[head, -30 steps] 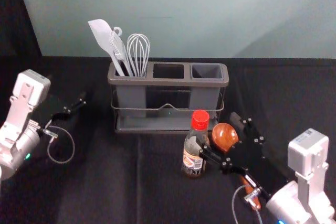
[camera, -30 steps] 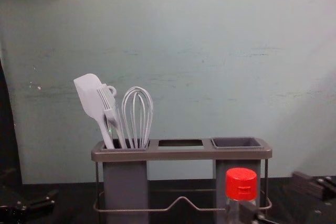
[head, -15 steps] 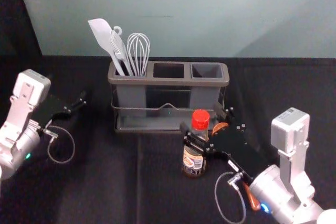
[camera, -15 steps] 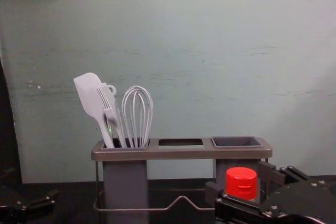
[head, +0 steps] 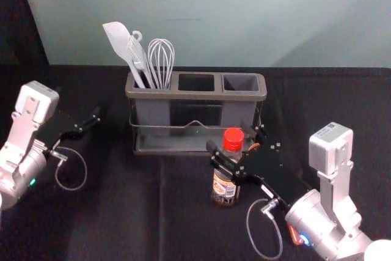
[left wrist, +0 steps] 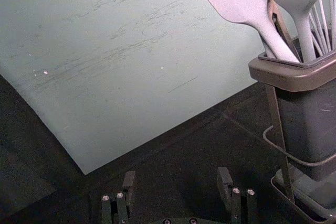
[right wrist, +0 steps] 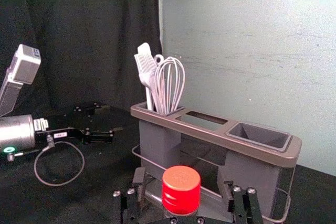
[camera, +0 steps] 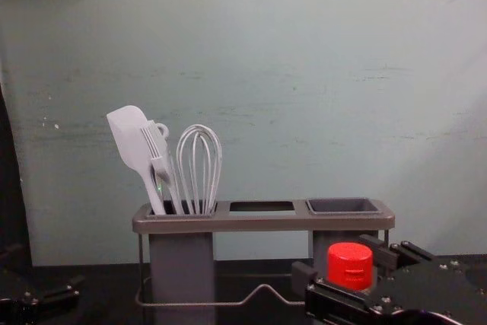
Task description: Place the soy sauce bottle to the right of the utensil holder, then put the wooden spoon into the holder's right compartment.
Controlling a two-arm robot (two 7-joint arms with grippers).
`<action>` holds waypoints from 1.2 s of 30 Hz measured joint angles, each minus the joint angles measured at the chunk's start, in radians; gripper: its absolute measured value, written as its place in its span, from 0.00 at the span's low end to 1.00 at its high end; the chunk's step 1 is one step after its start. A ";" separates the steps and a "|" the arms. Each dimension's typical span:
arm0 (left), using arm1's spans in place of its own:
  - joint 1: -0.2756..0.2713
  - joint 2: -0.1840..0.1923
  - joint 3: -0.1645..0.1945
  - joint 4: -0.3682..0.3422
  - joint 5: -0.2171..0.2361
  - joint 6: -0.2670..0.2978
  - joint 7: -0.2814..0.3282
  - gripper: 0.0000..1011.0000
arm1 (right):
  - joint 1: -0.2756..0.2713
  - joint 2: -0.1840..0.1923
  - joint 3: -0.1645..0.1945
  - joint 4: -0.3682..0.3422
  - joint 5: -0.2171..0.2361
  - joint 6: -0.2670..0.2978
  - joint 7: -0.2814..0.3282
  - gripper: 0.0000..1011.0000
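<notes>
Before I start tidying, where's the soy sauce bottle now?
In the head view, the soy sauce bottle stands in front of the right half of the utensil holder, inside the open right hand.

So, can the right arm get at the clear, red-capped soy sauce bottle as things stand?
Likely yes. The right gripper is open, with one finger on either side of the upright bottle, and nothing visible blocks them from closing on it.

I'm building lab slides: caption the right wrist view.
Open right gripper around the red-capped soy sauce bottle, before the utensil holder; left gripper farther off.
</notes>
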 joint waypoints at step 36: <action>0.000 0.000 0.000 0.000 0.000 0.000 0.000 0.99 | -0.105 -0.028 0.144 -0.098 -0.028 -0.014 0.048 0.38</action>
